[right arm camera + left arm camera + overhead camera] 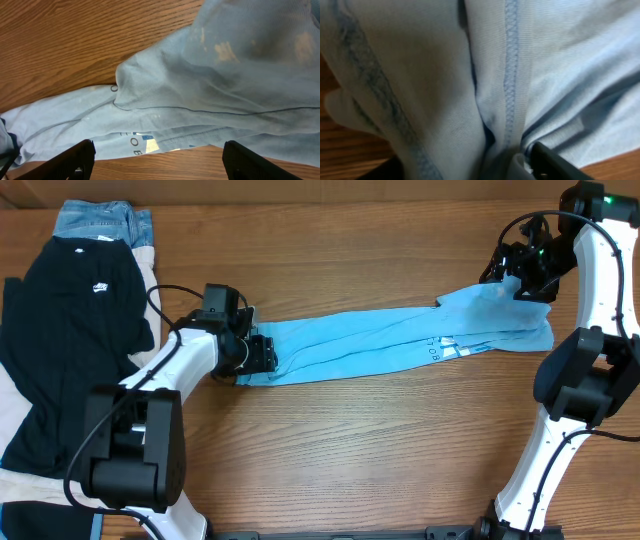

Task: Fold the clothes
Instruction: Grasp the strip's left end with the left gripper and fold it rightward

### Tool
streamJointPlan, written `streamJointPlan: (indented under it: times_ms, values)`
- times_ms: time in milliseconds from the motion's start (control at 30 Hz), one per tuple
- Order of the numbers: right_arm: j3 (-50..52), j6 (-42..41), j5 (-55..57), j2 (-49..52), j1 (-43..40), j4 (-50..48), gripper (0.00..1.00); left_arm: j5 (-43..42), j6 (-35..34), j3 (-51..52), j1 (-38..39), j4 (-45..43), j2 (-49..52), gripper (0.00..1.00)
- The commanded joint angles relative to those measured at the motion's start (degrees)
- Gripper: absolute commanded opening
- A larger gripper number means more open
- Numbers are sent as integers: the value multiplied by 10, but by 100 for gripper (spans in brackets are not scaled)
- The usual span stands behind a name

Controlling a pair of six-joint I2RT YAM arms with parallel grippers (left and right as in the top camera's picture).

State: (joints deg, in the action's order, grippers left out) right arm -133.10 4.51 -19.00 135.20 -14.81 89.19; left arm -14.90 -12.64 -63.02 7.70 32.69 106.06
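The sky-blue T-shirt (400, 340) lies as a long narrow band on the table (350, 470), strung between my two pincers, with its white print facing up nearer the right one. The left pincer (262, 352) sits on the band's near end. In its wrist view, hems and seams fill everything ahead of it and two dark fingers show at the lower edge, with cloth against them. I cannot tell whether it is clamped on the cloth or only surrounds it. The right pincer (515, 275) hangs over the far end, where the cloth is bunched and humped up beneath it. Its fingers (75, 160) stand wide apart with nothing pinched between the tips, so I read it as released. I judge the lengthwise narrowing done and the crosswise fold to be the step in hand. Next I need a firm bite on all layers at the left end, then the same on the right, before carrying one end across onto the other. Beyond the left pincer, away from the band, a black T-shirt (70, 330) and jeans (100, 222) lie clear of the work.
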Motion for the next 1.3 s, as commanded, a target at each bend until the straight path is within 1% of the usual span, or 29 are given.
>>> streamJointPlan:
  times_ms: [0, 100, 167, 200, 233, 333, 600, 667, 800, 900, 1067, 1200, 1267]
  values:
    - [-17, 0, -3, -13, 3, -1, 85, 36, -43, 8, 4, 3, -4, 57]
    - [-17, 0, -1, -13, 3, 0, 85, 36, -49, 8, -9, 7, -4, 35]
    - [-17, 0, -2, -13, 3, 1, 85, 37, -56, 8, -24, 11, -4, 15]
    - [-17, 0, -2, -13, 3, 1, 85, 37, -56, 7, -31, 15, -5, 9]
    - [-17, 0, -2, -13, 3, 2, 85, 37, -56, 4, -42, 21, -5, 5]
    - [-17, -1, -2, -13, 3, 3, 85, 40, -48, -1, -71, 42, -9, 4]
    - [-16, 0, -2, -13, 7, 7, 85, 50, 25, -36, -134, 94, -32, 4]
    - [-16, -1, -2, -13, 9, 7, 85, 54, 37, -57, -146, 108, -40, 4]
    - [-16, 0, -2, -13, 13, 10, 85, 61, 40, -112, -175, 139, -57, 4]
    - [-16, 0, -2, -13, 14, 9, 86, 61, 64, -174, -194, 176, -64, 4]
    - [-16, 0, -2, -13, 14, 9, 86, 52, 80, -235, -184, 205, -64, 4]
    - [-16, -1, -2, -13, 14, 9, 86, 11, 84, -253, -145, 202, -64, 4]
    - [-16, -1, -2, -13, 14, 9, 86, 9, 84, -253, -112, 196, -64, 4]
